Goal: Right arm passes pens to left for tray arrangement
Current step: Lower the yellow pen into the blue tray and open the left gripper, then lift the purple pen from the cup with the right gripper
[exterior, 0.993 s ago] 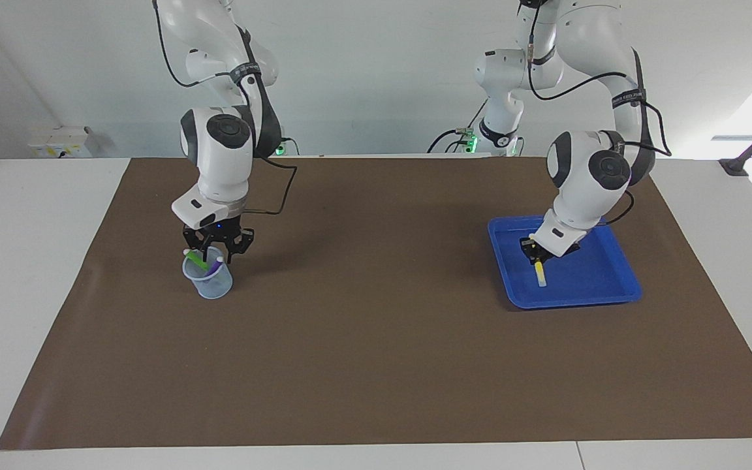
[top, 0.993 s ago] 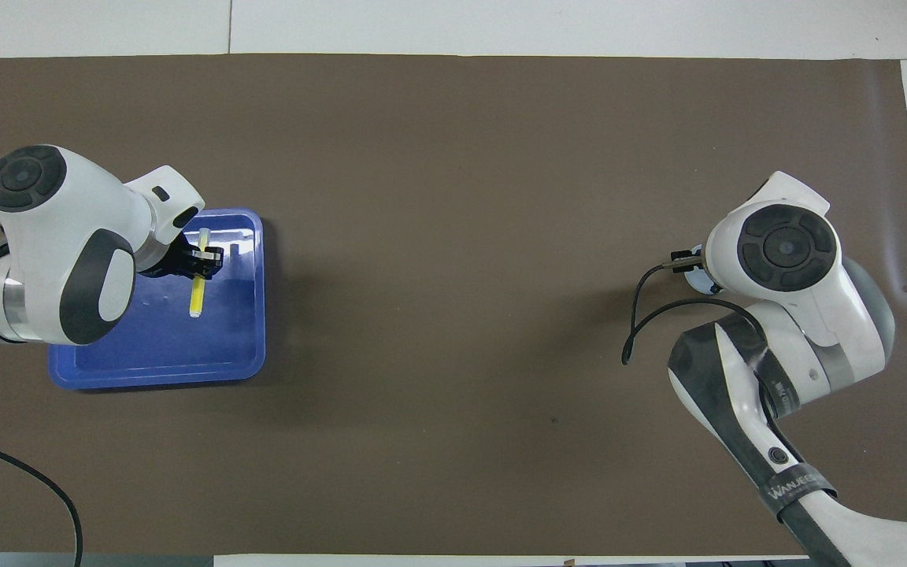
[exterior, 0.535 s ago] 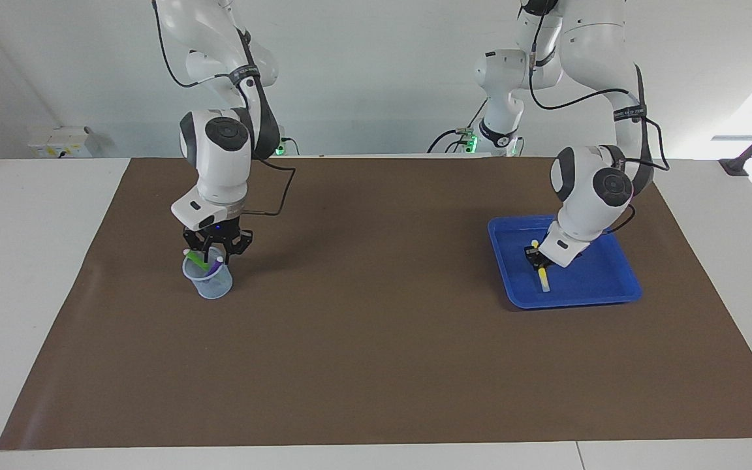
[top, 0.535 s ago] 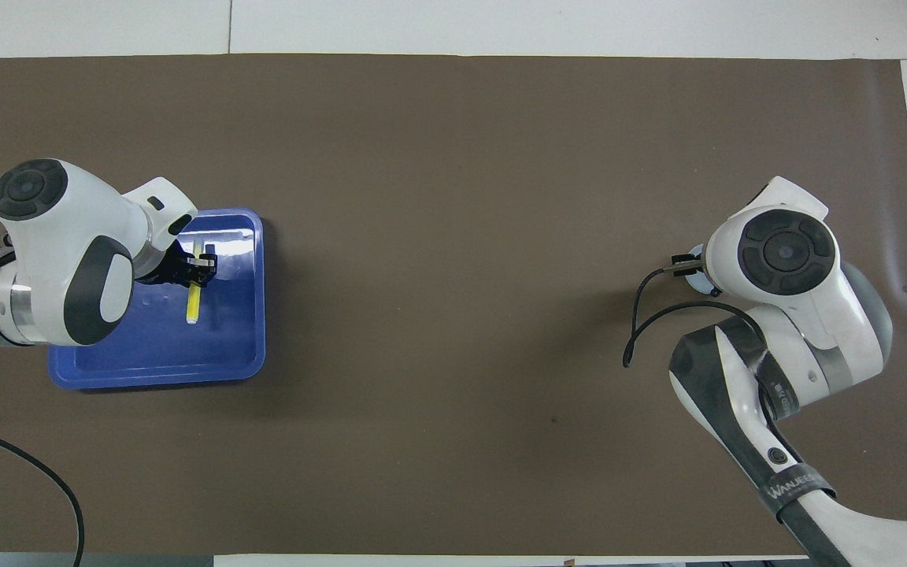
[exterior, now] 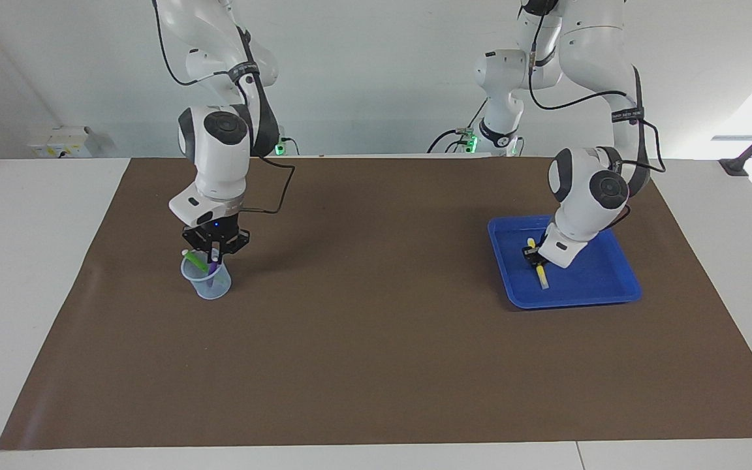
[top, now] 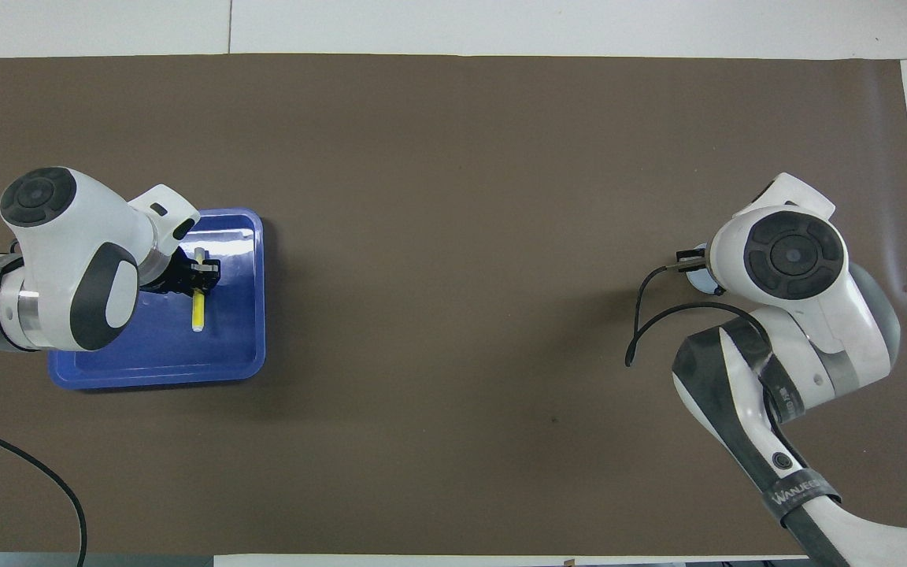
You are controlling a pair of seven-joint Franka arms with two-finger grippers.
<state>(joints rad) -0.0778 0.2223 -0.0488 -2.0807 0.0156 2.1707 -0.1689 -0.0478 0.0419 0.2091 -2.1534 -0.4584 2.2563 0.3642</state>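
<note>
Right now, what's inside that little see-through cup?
The mesh cup holds a green pen and a purple pen, both poking out. The right end effector sits at their tops. From overhead, the right arm covers most of the cup.

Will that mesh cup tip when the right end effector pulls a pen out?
Possibly. The mesh cup looks thin and light, standing free on the mat. The green pen and purple pen lean against its rim, so a slanted pull could drag it. A straight lift seems safer.
</note>
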